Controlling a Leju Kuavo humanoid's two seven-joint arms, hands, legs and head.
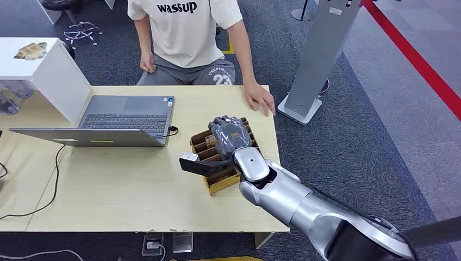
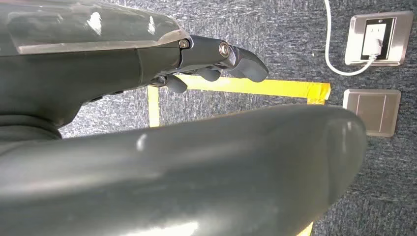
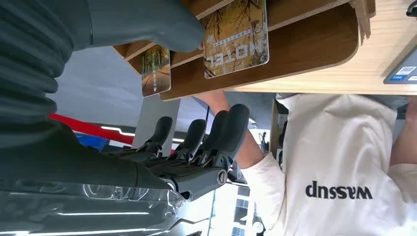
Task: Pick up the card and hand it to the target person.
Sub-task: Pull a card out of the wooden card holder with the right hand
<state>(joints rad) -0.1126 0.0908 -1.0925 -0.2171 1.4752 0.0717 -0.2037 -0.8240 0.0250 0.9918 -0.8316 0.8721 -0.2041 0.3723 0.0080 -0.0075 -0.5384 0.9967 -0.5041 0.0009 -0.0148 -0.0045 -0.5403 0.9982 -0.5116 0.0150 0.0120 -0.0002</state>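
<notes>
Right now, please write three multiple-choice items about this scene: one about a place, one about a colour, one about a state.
1. Where is the right hand?
A. over the wooden card holder
B. on the laptop
C. below the table

2. What colour is the person's T-shirt?
A. red
B. white
C. black

3. In what state is the laptop?
A. closed
B. open
C. upside down

Answers: 1 A, the head view shows the hand above the holder's slots. 2 B, the shirt is white with dark letters. 3 B, its keyboard is visible.
</notes>
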